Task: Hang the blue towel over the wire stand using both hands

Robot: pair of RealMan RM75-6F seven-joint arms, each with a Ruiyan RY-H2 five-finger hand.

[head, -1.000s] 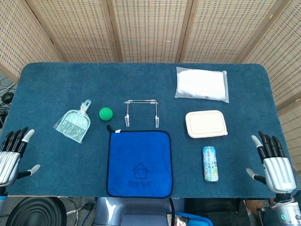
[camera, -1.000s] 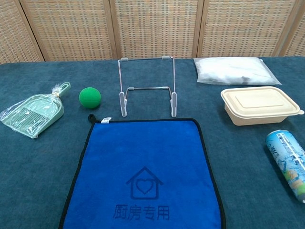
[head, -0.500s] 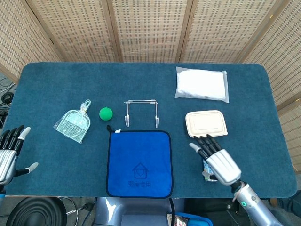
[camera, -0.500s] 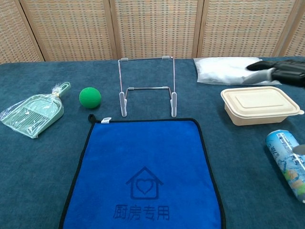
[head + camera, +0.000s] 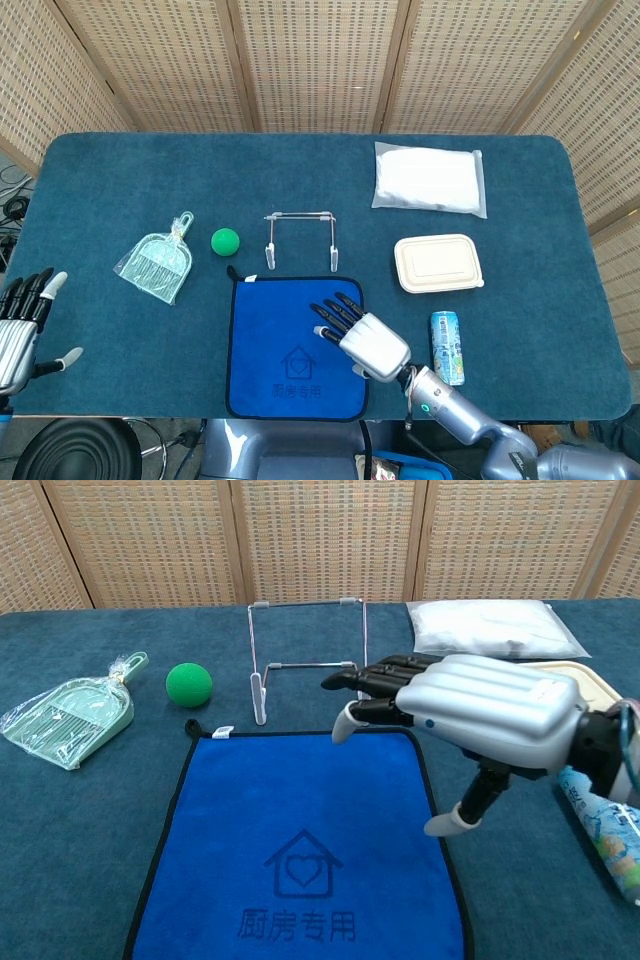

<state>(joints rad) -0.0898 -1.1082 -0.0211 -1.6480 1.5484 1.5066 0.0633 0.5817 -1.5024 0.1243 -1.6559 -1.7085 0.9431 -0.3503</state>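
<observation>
Nearest edge: one blue towel lies flat on the table, spread square, printed house mark toward the robot.

Right robot hand hovers over the towel's right half, palm down, its fingers extended and apart, holding nothing. Chest view shows it large in the foreground, with the fingertips reaching toward the towel's far right corner; whether they touch the cloth cannot be told.

Left robot hand appears in head view only, at the table's near-left edge, well apart from the towel, fingers spread, empty.

One drink can lies on its side right of the towel; chest view catches only part of it behind the hand.

Mid-table, left to right: one green dustpan in clear wrap, one green ball, one wire stand upright just beyond the towel's far edge, one cream lidded container, mostly hidden behind the right robot hand in chest view.

Farthest: one white bag.
</observation>
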